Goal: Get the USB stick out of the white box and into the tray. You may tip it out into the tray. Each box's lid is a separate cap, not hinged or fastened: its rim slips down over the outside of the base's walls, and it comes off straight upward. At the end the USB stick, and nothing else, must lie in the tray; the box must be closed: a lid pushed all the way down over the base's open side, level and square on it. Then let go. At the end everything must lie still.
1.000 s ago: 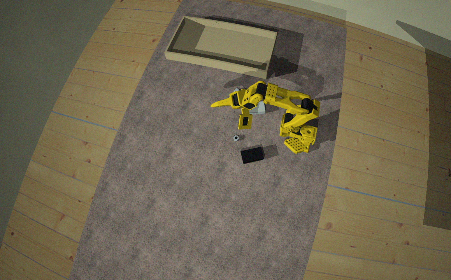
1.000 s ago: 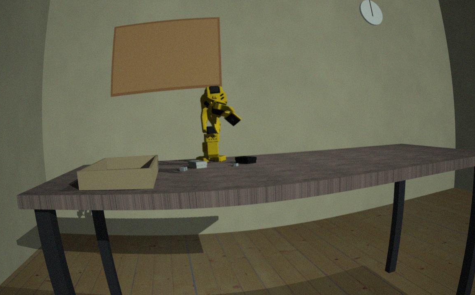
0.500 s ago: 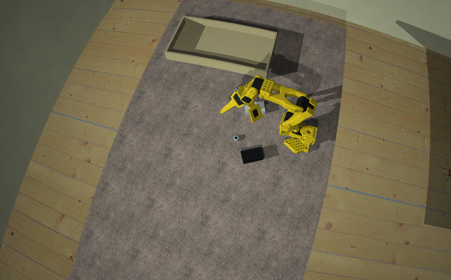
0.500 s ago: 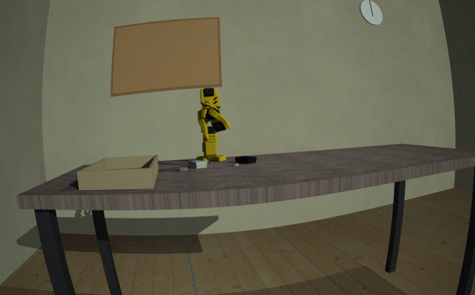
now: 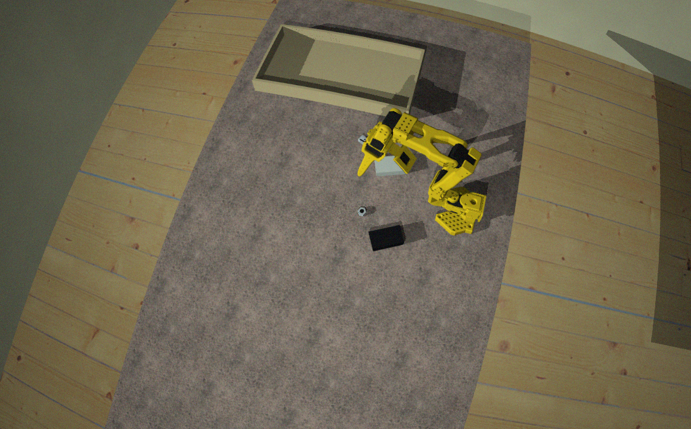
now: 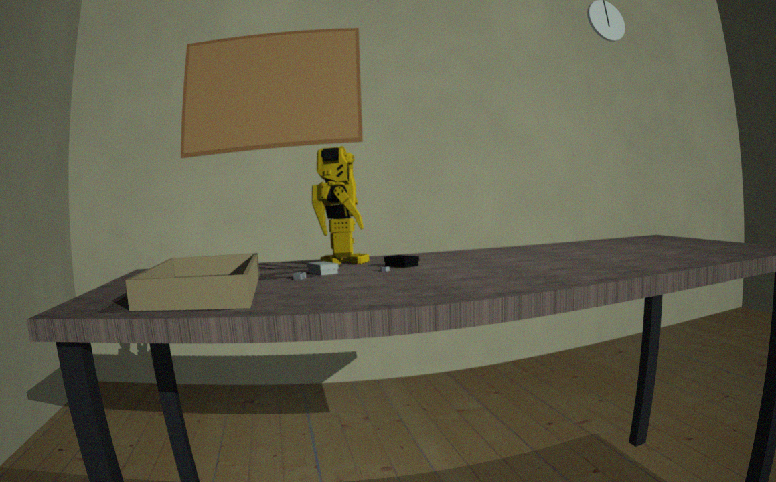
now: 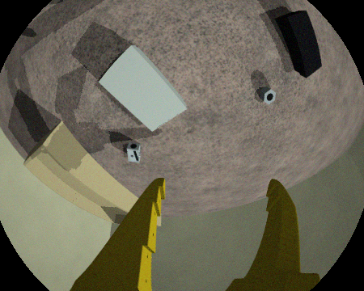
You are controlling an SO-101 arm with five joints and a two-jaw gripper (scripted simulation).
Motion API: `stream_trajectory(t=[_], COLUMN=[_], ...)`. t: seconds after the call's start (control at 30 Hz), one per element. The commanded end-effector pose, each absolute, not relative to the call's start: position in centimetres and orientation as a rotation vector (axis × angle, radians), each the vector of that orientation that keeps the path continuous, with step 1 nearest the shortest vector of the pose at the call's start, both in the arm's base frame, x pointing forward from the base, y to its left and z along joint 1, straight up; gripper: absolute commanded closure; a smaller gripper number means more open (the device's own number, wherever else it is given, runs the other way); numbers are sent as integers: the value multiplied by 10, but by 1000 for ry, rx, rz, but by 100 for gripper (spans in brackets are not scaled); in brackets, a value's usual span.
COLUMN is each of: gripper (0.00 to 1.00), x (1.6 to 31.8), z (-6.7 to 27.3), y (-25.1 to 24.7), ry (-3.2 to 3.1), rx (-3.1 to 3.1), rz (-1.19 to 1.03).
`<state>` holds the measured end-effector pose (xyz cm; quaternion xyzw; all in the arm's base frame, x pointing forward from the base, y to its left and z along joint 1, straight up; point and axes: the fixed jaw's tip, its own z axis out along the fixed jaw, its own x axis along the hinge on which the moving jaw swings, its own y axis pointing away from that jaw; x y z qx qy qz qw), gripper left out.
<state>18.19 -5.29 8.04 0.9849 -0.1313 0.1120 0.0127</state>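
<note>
The white box (image 5: 389,167) (image 6: 323,268) (image 7: 141,87) stands on the table with a flat white top, partly hidden by the arm in the overhead view. What is inside it is hidden. The tan tray (image 5: 310,89) (image 6: 193,292) (image 7: 69,164) lies empty at the table's end. My gripper (image 5: 367,162) (image 6: 342,229) (image 7: 217,189) is partly open and empty. It hangs high above the table over the white box, pointing down, touching nothing.
A small whitish piece (image 5: 362,138) (image 6: 299,276) (image 7: 133,152) lies between the white box and the tray. A small grey nut-like piece (image 5: 362,211) (image 6: 385,269) (image 7: 268,95) and a black box (image 5: 386,237) (image 6: 401,260) (image 7: 301,42) lie on the other side, near the arm's base (image 5: 459,213).
</note>
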Motion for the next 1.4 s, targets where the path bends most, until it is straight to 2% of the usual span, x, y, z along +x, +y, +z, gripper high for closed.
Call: stream_trajectory(t=[0.0, 0.43, 1.37], gripper=[59, 65, 70], x=[183, 172, 160], z=[85, 76, 67], y=[-59, -73, -84], ry=[-297, 111, 515], rx=[3069, 3088, 3090], rz=[346, 171, 19])
